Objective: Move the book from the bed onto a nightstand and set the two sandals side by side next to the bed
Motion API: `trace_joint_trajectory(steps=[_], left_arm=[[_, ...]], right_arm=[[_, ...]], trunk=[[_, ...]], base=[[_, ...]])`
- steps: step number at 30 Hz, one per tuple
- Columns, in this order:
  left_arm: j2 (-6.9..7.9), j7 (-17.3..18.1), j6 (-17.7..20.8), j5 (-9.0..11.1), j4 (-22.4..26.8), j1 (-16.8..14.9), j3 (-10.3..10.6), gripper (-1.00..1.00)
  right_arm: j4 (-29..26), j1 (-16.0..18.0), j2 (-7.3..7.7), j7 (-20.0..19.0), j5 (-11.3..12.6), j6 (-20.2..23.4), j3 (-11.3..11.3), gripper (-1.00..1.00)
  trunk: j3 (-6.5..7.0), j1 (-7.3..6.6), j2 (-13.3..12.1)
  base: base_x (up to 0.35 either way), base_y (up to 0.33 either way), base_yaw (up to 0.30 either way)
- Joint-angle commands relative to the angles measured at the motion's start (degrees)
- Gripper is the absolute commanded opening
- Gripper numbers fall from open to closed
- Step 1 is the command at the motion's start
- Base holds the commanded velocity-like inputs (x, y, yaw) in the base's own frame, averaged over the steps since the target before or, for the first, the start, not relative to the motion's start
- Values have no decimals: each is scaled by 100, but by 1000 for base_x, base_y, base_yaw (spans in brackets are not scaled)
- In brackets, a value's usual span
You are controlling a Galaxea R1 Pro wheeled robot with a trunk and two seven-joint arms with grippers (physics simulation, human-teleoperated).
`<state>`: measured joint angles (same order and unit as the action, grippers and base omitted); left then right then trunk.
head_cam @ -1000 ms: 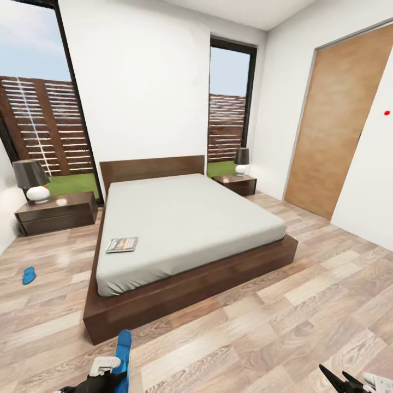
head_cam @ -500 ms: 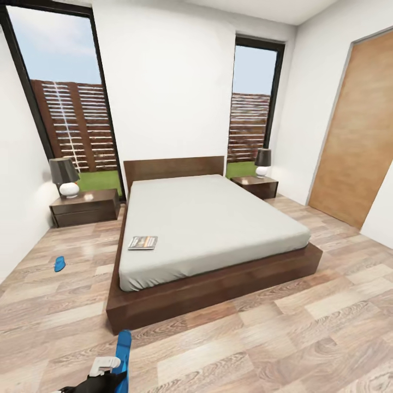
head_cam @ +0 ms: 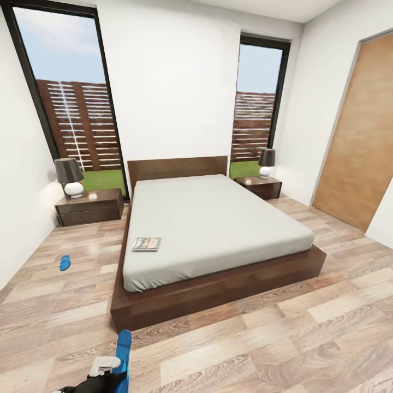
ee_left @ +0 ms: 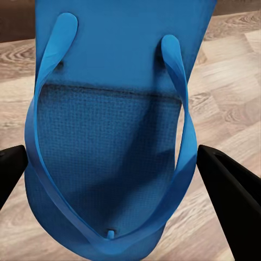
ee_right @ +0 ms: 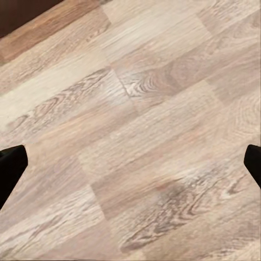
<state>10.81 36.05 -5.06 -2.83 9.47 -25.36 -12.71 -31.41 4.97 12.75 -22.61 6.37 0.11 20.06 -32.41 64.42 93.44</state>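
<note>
One book point(head_cam: 146, 244) lies near the left edge of the bed point(head_cam: 218, 229). Two sandals: one point(head_cam: 65, 262) on the floor point(head_cam: 305, 338), one point(ee_left: 111, 130) clamped in the left gripper point(head_cam: 106, 371). Two nightstands point(head_cam: 90, 206) point(head_cam: 261, 186) flank the headboard. Right gripper point(ee_right: 130, 163) fingers spread wide, holding nothing.

Light: bright, even daylight from both windows point(head_cam: 71, 98) | Shadows: soft — faint | Focus: sharp | Edges: wide-angle stretch — walls lean
</note>
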Motion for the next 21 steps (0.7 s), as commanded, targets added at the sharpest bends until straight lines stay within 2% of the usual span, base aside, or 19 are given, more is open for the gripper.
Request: trace_joint_trajectory(steps=[1, 2, 3, 5, 10, 21], left_arm=[[0, 16, -30, -33, -7, -4, -21, -100], [0, 16, -30, -33, -7, -4, -21, -100], [0, 16, -30, -33, -7, -4, -21, -100], [0, 14, -30, -33, -7, -4, -21, -100], [0, 13, -30, -33, -7, -4, -21, -100], [0, 10, -34, -33, -7, -4, -21, -100]], right_arm=[[0, 4, -1, -198, 49, 4, 16, 100], [-8, 4, 3, -547, 49, 8, 16, 100], [-15, 4, 5, -1105, 49, 31, 16, 100], [-20, 4, 7, -1578, 49, 75, 15, 100], [-23, 4, 8, -1873, 49, 117, 18, 100], [-31, 4, 8, -1889, 49, 86, 24, 100]], trunk=[[10, -23, -39], [25, -45, -79], [39, -67, -119], [69, -111, -199], [141, -221, -400], [320, -463, -841]], base=[[0, 0, 43], [0, 0, 58], [0, 0, 70], [0, 0, 72], [0, 0, 70], [0, 0, 35]])
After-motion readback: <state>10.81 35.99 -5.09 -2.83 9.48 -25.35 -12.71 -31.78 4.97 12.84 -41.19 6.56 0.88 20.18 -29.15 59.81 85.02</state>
